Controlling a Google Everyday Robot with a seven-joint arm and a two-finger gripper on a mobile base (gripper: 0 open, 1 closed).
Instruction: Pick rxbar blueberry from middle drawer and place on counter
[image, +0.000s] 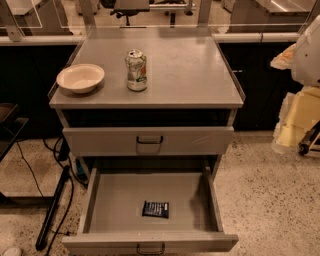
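Note:
The rxbar blueberry (155, 209), a small flat dark-blue bar with pale lettering, lies on the floor of the middle drawer (120, 200), a little right of centre and near the front. That drawer is pulled fully out at the cabinet's bottom. The counter (195, 65) is the grey cabinet top above it. My gripper is in view. A white rounded part of the arm (307, 50) and the gripper's yellow fingers show at the right edge, level with the counter and well away from the bar.
A cream bowl (80, 77) sits at the counter's front left, and a silver can (136, 70) stands upright beside it. The drawer above (150, 141) is pushed in. A black pole (52, 210) leans on the floor at left. My gripper's yellow fingers are at right.

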